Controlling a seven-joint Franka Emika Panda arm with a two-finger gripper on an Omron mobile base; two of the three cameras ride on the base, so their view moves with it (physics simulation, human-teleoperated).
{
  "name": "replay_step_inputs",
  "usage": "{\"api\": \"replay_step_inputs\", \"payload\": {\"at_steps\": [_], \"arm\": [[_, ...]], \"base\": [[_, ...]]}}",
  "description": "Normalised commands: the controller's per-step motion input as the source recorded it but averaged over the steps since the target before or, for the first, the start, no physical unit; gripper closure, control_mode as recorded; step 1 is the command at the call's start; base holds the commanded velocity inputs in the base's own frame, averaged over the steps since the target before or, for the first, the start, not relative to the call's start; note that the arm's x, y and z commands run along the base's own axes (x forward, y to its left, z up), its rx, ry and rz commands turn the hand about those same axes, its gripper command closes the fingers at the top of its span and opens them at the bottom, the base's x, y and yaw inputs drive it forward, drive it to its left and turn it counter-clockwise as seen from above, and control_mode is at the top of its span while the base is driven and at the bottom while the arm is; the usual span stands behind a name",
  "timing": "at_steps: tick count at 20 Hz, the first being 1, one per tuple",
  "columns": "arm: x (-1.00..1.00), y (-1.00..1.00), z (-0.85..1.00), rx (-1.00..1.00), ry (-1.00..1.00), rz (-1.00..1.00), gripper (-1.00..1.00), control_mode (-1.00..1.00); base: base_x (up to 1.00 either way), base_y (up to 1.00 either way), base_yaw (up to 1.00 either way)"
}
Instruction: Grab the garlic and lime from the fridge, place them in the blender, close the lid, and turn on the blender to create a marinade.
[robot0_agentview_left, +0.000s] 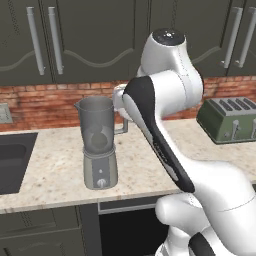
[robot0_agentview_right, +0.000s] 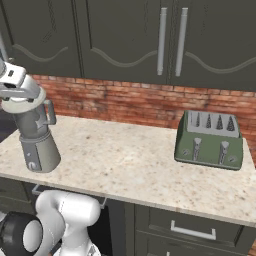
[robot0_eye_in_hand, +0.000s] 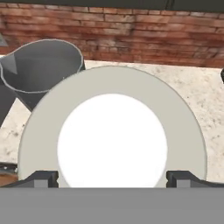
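One green toaster (robot0_agentview_right: 210, 140) on counter (robot0_agentview_right: 130, 160), well right of blender (robot0_agentview_right: 37, 140).

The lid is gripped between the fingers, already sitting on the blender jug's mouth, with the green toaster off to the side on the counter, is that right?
Not quite. The lid is gripped between the fingers, but it is not on the blender yet: the hand view shows the jug's mouth open and uncovered, off to one side of the lid. The toaster does stand aside on the counter.
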Motion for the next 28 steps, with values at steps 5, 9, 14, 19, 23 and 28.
{"api": "replay_step_inputs", "payload": {"at_steps": [5,9,14,19,23,28], "arm": [[0.31,0.64,0.00,0.00,-0.03,-0.02,1.00,-1.00],[0.55,0.47,-0.04,0.00,0.00,0.00,1.00,-1.00],[0.60,0.50,-0.08,0.00,0.00,0.00,1.00,-1.00],[0.58,0.28,-0.17,0.00,0.04,0.00,1.00,-1.00],[0.55,0.00,-0.22,0.00,0.06,0.00,1.00,-1.00],[0.50,0.09,-0.09,0.00,0.10,0.00,1.00,-1.00]], "base": [[0.00,0.00,0.00],[0.00,0.00,0.00],[0.00,0.00,0.00],[0.00,0.00,0.00],[0.00,0.00,0.00],[0.00,0.00,0.00]]}}
